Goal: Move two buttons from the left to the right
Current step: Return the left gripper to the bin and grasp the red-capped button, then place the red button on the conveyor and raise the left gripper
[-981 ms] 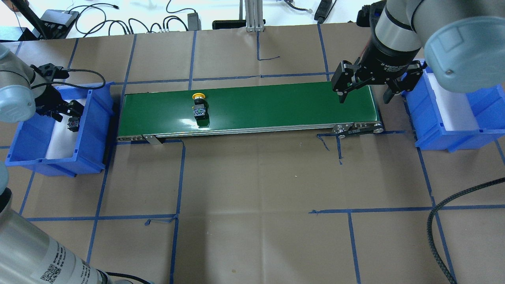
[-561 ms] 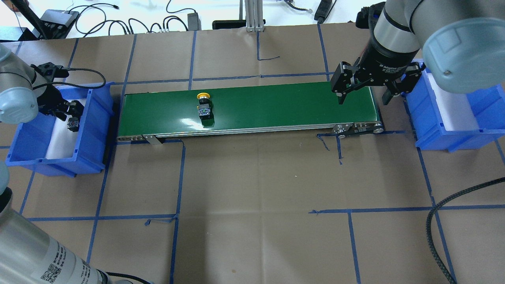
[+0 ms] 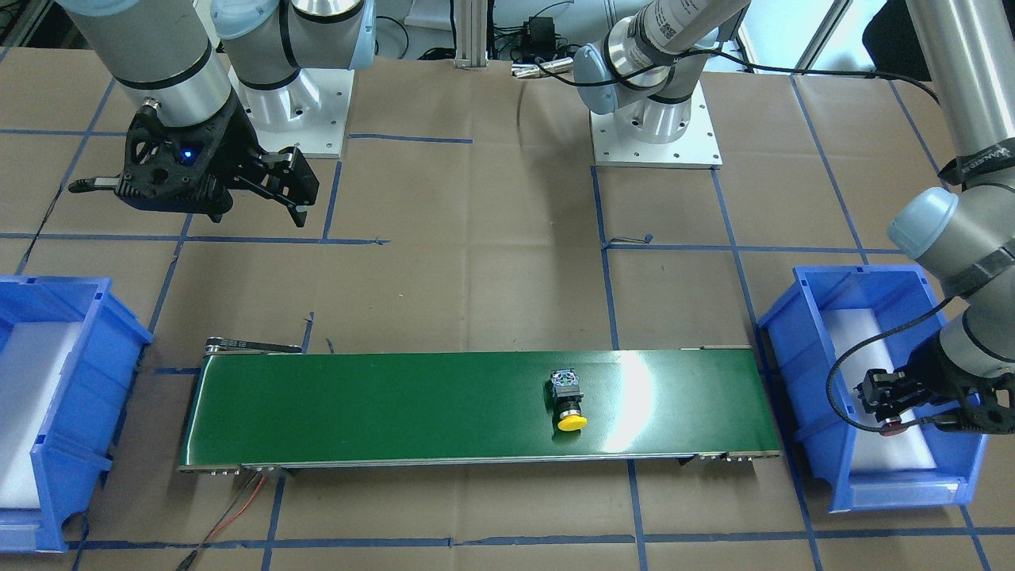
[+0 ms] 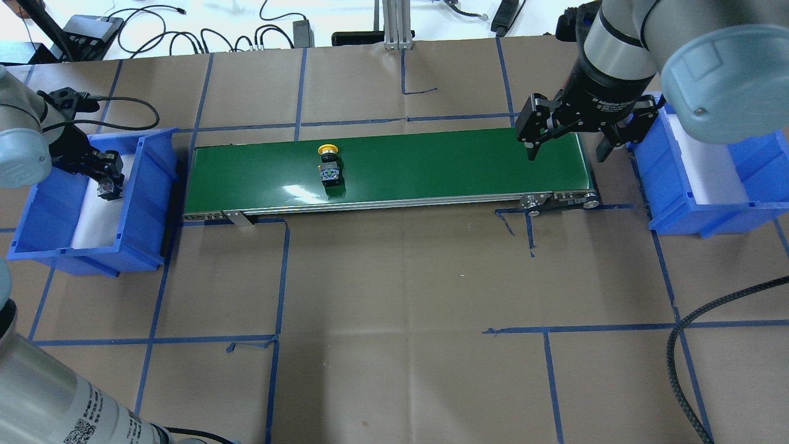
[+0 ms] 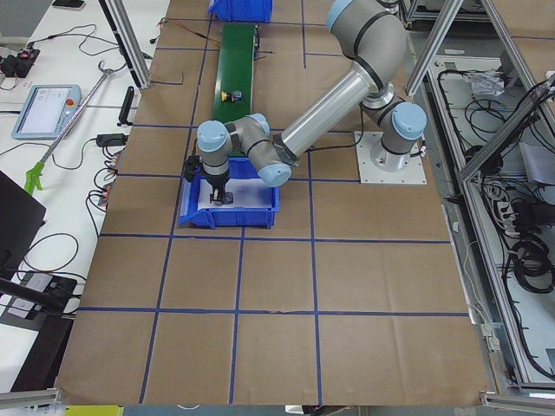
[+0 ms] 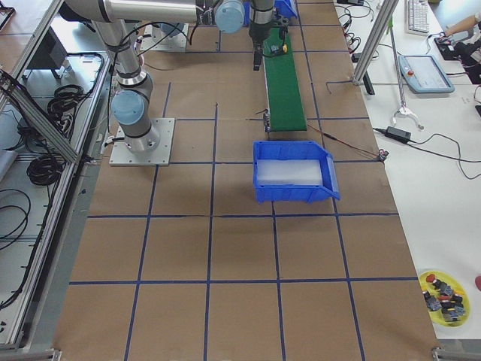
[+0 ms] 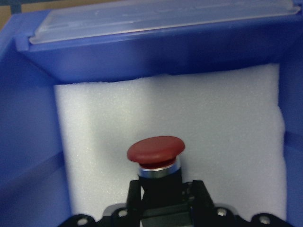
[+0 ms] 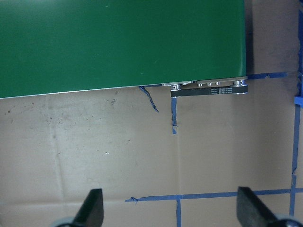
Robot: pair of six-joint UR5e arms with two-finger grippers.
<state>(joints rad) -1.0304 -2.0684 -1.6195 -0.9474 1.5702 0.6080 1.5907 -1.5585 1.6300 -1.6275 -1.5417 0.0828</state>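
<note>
- While yellow button point(image 4: 330, 168) lies mid-left on the belt point(image 4: 444, 163), cap frame-upward, right gripper point(image 4: 567, 154) hangs spread at far right.
- Left gripper point(image 4: 106, 184) pinches red button point(image 7: 155, 150).

A robotics laboratory is shown: two arms are bolted to base plates point(image 3: 698, 151) on a table point(image 4: 394, 277) covered in brown paper and gridded with blue tape point(image 4: 282, 277). A green conveyor belt point(image 4: 431, 166) is set between blue bins point(image 3: 793, 373). Aluminium framing point(image 5: 122, 43), a teach pendant point(image 5: 43, 111) and loose cables point(image 4: 672, 348) are seen around the edges.
</note>
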